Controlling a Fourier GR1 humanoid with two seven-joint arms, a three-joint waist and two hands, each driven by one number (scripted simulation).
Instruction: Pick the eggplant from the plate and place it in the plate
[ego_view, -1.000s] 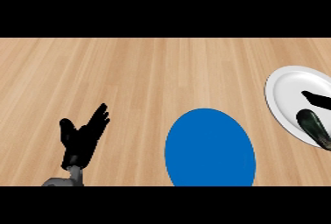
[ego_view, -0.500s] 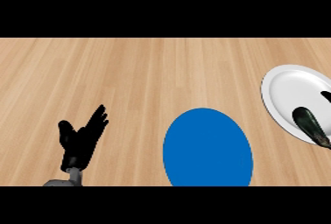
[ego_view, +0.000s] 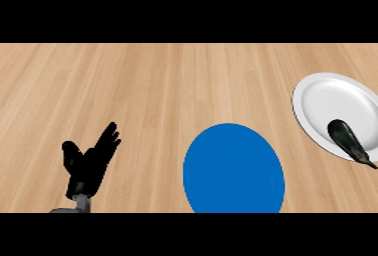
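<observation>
Down in the head view, my left robot hand (ego_view: 88, 162) rests open, fingers straight, near the table's (ego_view: 148, 85) near-left edge. Well apart, the eggplant (ego_view: 350, 143) lies on the white plate's (ego_view: 332, 100) near rim at the right edge, beyond the blue plate (ego_view: 233, 170).

Eggplant (ego_view: 349, 141) lies on white plate (ego_view: 325, 97) — blue plate (ego_view: 233, 170) beside it.

robot hand (ego_view: 88, 162): matte black | wrist: grey | forearm: grey
</observation>
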